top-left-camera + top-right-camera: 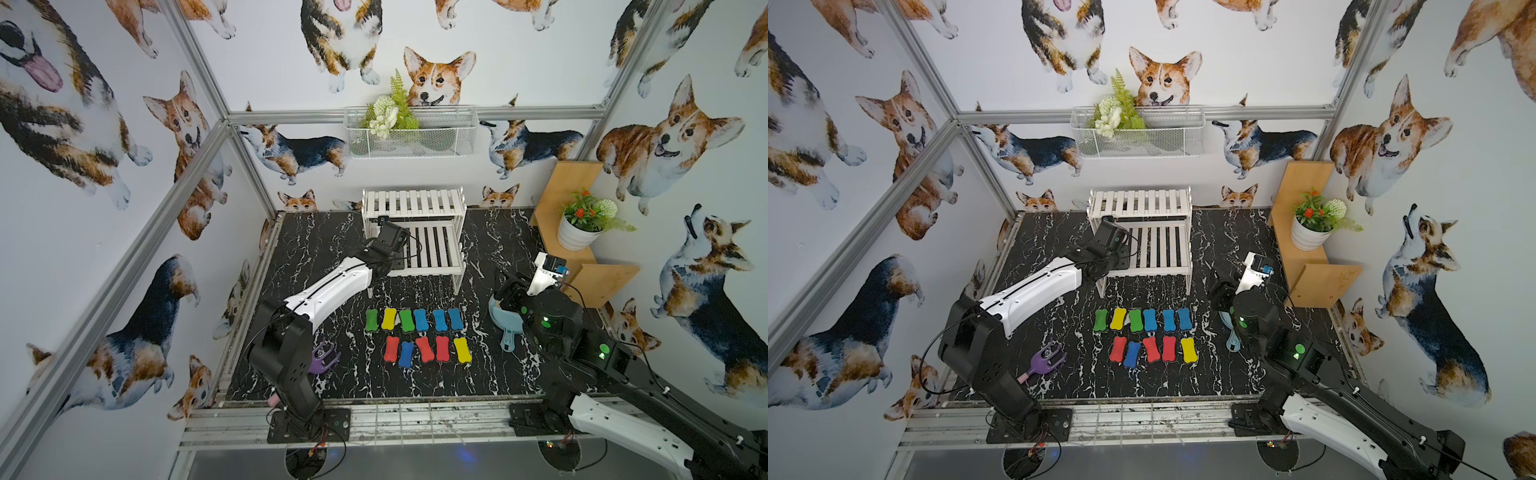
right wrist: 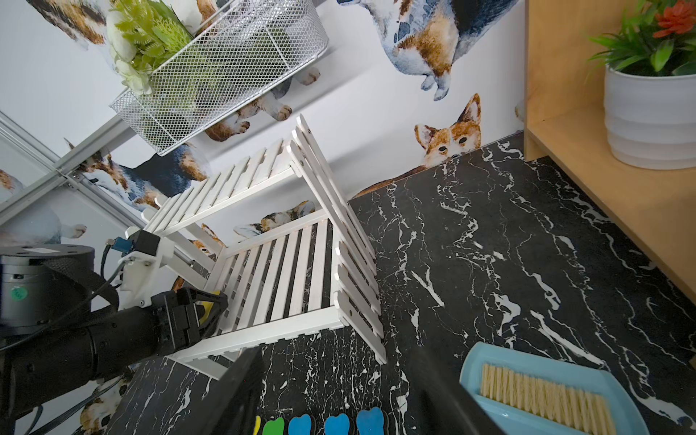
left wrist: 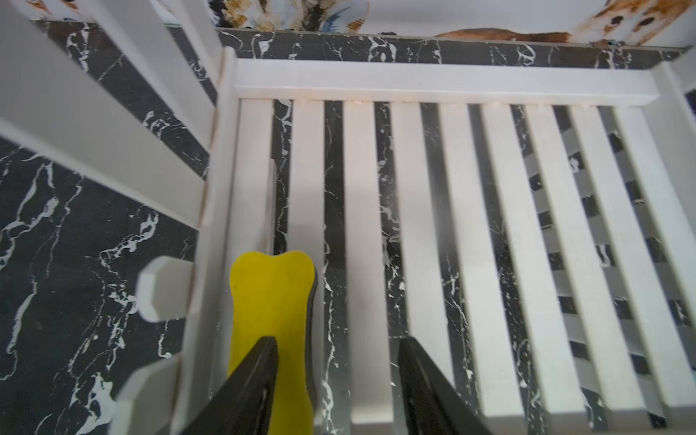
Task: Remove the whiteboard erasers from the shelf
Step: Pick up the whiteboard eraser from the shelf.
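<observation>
Nearest, eleven bone-shaped erasers [image 1: 420,320], bright foam over dark felt, lay in two rows on the desk [image 1: 498,374], the right claw [image 2: 335,352] open and empty near them. Farther back, a yellow eraser [image 3: 271,301] lay on the lower tier of the shelf [image 3: 440,81], the left claw [image 3: 338,341] open over it, gripping nothing.

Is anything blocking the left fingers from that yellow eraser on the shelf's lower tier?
Nothing visible. The left gripper is right at the yellow eraser, with no object between. Only the side pickets of the shelf stand close beside the eraser, leaving little room there.
</observation>
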You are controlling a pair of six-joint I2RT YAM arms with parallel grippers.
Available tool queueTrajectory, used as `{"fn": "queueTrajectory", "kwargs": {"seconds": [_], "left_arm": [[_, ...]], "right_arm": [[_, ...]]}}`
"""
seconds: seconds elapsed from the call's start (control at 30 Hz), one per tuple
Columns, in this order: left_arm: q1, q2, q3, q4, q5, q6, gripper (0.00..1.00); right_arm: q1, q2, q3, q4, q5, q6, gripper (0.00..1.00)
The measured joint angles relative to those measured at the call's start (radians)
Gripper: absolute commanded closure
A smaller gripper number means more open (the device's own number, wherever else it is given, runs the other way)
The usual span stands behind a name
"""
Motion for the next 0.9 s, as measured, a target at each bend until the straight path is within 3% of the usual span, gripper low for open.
{"fn": "queueTrajectory", "kwargs": {"seconds": [0.27, 0.67, 0.9], "left_arm": [[-0.029, -0.019, 0.065, -0.060, 0.008, -0.011, 0.42], [0.015, 0.022, 0.099, -0.131, -0.057, -0.010, 0.31], [0.018, 0.057, 0.096, -0.134, -0.075, -0.010, 0.33]], "right_arm": [[0.000, -0.006, 0.000, -0.004, 0.000, 0.000, 0.32], [0.000, -0.028, -0.002, -0.012, 0.015, 0.003, 0.32], [0.000, -0.037, -0.002, -0.022, 0.022, 0.003, 0.32]]}}
